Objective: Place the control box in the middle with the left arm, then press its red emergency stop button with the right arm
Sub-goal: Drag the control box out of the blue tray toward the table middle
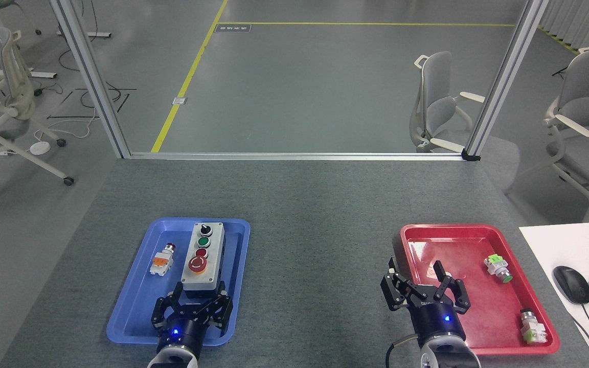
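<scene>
Left gripper (200, 292) sits low over the near end of the blue tray (131, 312), fingers spread apart and flanking the near end of the control box (202, 255), though whether they touch it can't be told from here. The box lies lengthwise in that tray, its red emergency stop button (197, 263) closest to the gripper in the row of controls. Just beside the box, to its left, lies a small orange-white pushbutton (162, 259). Across the bare grey tabletop (315, 245), the right gripper (417, 273) hangs with jaws wide apart, holding nothing, over the near left part of the red tray (478, 227), which carries two small green-tipped pushbuttons (497, 269).
</scene>
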You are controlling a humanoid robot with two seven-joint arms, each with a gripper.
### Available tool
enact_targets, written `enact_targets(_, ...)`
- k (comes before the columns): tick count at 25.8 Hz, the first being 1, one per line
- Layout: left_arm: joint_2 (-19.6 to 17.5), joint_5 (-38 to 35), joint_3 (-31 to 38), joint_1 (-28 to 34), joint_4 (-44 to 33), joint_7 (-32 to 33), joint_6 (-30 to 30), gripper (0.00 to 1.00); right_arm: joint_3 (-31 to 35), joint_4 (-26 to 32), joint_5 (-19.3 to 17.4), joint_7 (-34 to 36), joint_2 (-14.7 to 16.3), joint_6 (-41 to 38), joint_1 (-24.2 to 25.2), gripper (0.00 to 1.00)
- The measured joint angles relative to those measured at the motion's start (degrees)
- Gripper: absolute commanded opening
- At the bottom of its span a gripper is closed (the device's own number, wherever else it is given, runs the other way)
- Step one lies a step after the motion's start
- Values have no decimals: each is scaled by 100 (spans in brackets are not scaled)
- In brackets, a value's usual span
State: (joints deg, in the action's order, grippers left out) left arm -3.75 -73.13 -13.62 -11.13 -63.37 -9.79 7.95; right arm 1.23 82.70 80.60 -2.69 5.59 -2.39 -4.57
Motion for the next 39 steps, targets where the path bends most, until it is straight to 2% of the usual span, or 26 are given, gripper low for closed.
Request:
enact_targets(16, 57, -59, 0, -802, 1074, -141, 170, 99, 2, 0, 3, 21, 1, 7, 0, 98)
enact_targets(23, 101, -49, -28, -907, 1355, -162, 109, 96, 0, 0, 1, -6, 3, 8, 0, 98)
enact_targets(27, 135, -45, -40, -1036, 1583, -143, 83, 72, 0, 0, 0, -6, 3, 8, 0, 98)
enact_targets(28, 137, -45, -41, -1078, 1637, -143, 80, 63, 0, 0, 0, -6, 3, 8, 0, 98)
enact_targets(29, 138, -46, -42, -1112, 1694, -154, 69, 51, 0, 0, 0, -6, 3, 8, 0, 98)
enact_targets(31, 139, -46, -43, -1178, 1768, -149, 45, 17, 0, 0, 0, -7, 3, 8, 0, 98)
enact_targets(32, 134, -39, -43, -1198, 1793, -149, 18, 3, 0, 0, 0, -7, 3, 8, 0, 98)
enact_targets(33, 123, -21, -41, -1216, 1805, -134, -37, 0, 0, 0, -1, -7, 3, 8, 0, 98)
enact_targets(39, 75, 106, 18, -1235, 1589, -101, -351, 0, 0, 2, -8, -18, 7, 8, 0, 99)
